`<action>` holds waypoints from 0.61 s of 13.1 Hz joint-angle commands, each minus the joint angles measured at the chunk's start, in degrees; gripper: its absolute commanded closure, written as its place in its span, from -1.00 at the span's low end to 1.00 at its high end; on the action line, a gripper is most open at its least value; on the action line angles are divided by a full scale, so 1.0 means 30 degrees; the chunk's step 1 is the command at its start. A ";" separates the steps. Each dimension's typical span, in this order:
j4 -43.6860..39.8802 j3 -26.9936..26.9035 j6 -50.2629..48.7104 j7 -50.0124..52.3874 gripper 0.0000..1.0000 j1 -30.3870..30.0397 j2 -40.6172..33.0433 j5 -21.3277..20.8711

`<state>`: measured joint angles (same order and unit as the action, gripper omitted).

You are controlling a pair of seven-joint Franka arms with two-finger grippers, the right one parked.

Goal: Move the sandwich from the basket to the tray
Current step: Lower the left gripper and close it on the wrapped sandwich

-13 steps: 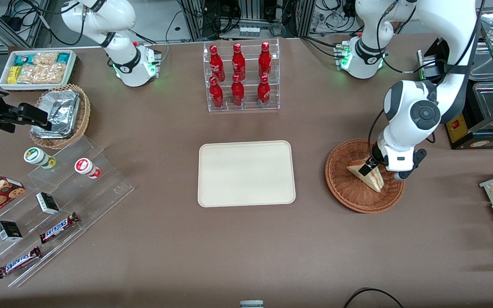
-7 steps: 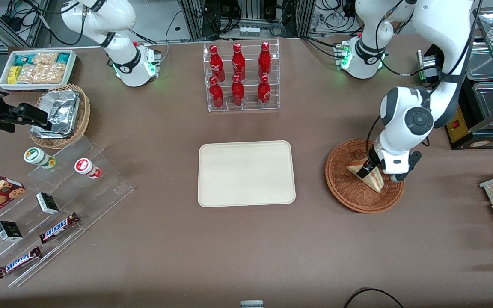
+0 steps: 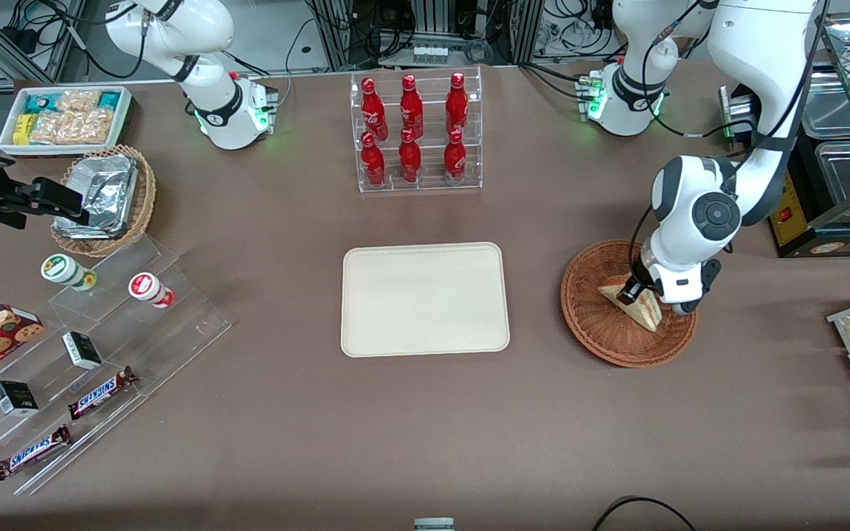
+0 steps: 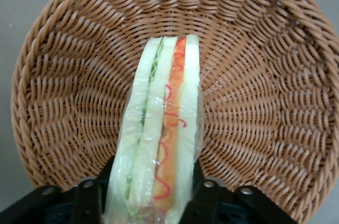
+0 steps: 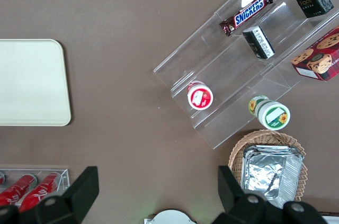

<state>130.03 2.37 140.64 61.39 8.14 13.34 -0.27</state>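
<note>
The cream tray (image 3: 425,299) lies bare at mid-table, nearer the front camera than the rack of red bottles (image 3: 415,133), apparently waiting to receive its load. Toward the working arm's end of the table, the reddish-brown basket (image 3: 596,324) holds the wrapped sandwich (image 3: 639,304), which stands on edge inside the weave. The left arm's gripper (image 3: 630,292) reaches down into the basket, its fingers (image 4: 87,203) pinching the wedge from both flat sides, filling layers facing the wrist camera. Gripping across the bread faces probably keeps the wrapper from slipping. The sandwich looks not yet clear of the basket; grasping appears to be the step in hand.
</note>
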 commanded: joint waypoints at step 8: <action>-0.7177 0.0176 -0.8167 -0.1275 1.00 0.2174 0.0526 -0.0175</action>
<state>117.14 3.07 122.50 58.62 11.67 11.22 -0.34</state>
